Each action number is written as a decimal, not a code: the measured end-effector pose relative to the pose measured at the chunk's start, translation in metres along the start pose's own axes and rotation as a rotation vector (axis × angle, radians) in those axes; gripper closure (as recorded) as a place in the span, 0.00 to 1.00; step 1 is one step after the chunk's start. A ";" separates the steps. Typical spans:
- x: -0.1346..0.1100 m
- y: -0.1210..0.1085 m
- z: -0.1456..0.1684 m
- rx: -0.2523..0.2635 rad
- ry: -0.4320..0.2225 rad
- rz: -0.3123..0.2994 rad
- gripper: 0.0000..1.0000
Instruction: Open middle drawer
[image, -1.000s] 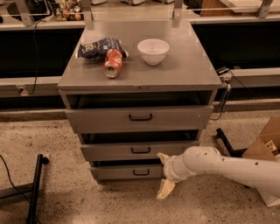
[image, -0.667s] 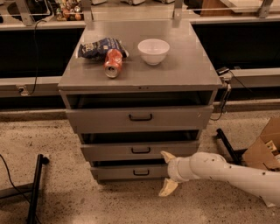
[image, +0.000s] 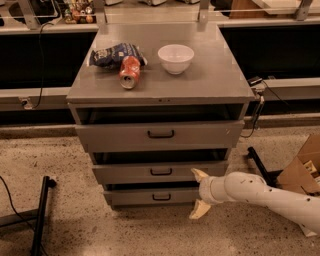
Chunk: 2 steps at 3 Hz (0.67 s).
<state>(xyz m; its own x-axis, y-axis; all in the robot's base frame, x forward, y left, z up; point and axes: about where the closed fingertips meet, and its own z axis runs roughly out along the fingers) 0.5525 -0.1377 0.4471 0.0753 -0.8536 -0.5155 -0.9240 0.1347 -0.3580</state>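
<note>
The grey metal cabinet has three drawers. The middle drawer (image: 160, 172) has a medium-height front with a small black loop handle (image: 161, 172) at its centre and stands slightly out from the cabinet. My gripper (image: 199, 192) is on a white arm (image: 260, 192) coming in from the lower right. It sits to the right of the handle, in front of the right ends of the middle and bottom drawers. Its two cream fingers are spread apart, one fingertip (image: 198, 174) up by the middle drawer front, the other down near the floor. It holds nothing.
The top drawer (image: 160, 134) and bottom drawer (image: 161, 197) also stand slightly out. On the cabinet top (image: 215, 80) lie a white bowl (image: 176, 58), a red can (image: 129, 72) and a blue chip bag (image: 114, 54). A cardboard box (image: 301, 172) is at right, a black stand leg (image: 41, 215) at left.
The arm has drawn back slightly to the right, carrying the gripper a little further from the drawer handles. The drawers have not moved.
</note>
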 end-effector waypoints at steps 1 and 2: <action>-0.014 -0.012 0.007 -0.012 -0.002 -0.109 0.00; -0.032 -0.031 0.018 -0.057 -0.005 -0.244 0.00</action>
<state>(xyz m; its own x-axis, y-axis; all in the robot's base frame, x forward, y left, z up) 0.5853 -0.1057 0.4602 0.3001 -0.8550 -0.4231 -0.8978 -0.1034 -0.4280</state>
